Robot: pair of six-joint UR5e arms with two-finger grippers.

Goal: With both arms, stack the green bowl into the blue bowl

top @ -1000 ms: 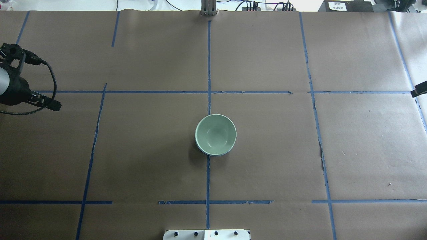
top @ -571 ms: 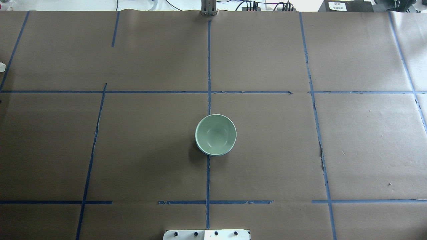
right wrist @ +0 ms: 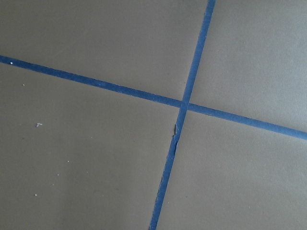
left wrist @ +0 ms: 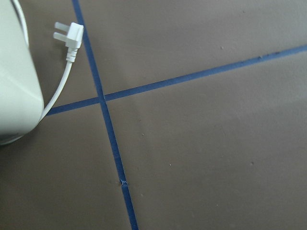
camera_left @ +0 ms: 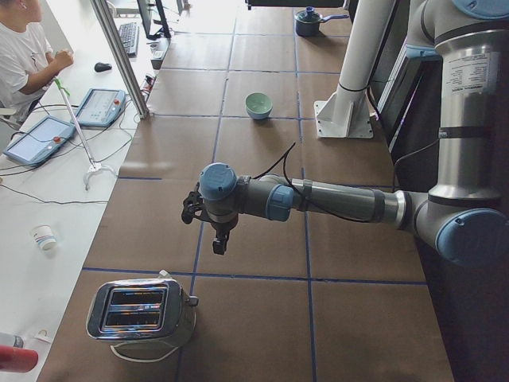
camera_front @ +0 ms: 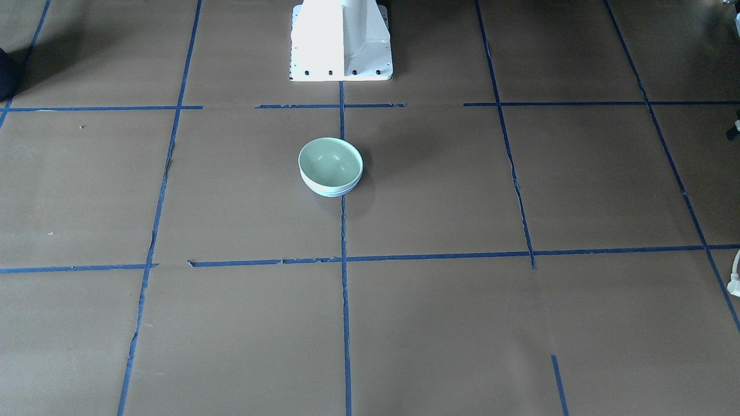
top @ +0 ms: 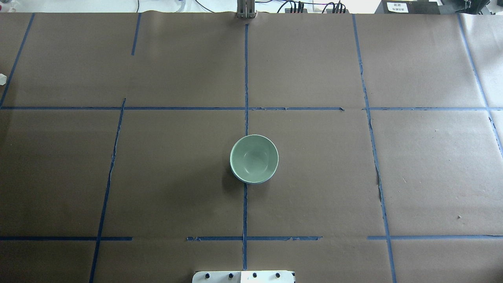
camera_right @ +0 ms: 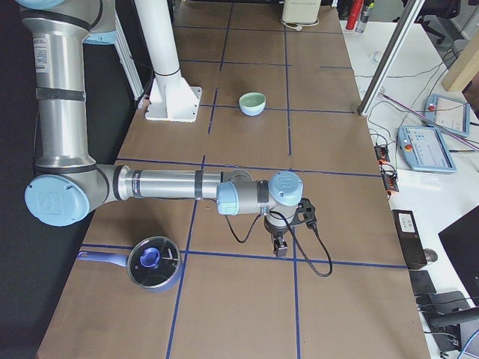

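Observation:
The green bowl (top: 254, 158) sits nested in the blue bowl (top: 236, 175) at the table's centre. Only a thin pale blue edge of the blue bowl shows under it, also in the front view (camera_front: 333, 192) below the green bowl (camera_front: 330, 162). Both grippers are far from the bowls and out of the overhead and front views. The left gripper (camera_left: 219, 243) hangs over the table's left end near a toaster. The right gripper (camera_right: 278, 247) hangs over the right end. I cannot tell whether either is open or shut. The right wrist view shows only paper and tape.
A chrome toaster (camera_left: 141, 310) stands at the left end, with its white plug (left wrist: 69, 35) lying on the paper. A blue pot with a glass lid (camera_right: 153, 262) stands at the right end. The white pedestal base (camera_front: 341, 40) is behind the bowls. An operator (camera_left: 20, 56) sits beyond the table.
The left gripper and the right gripper's tip, at the overhead view's side edges a second ago, have moved out of that view. The bowls have not moved.

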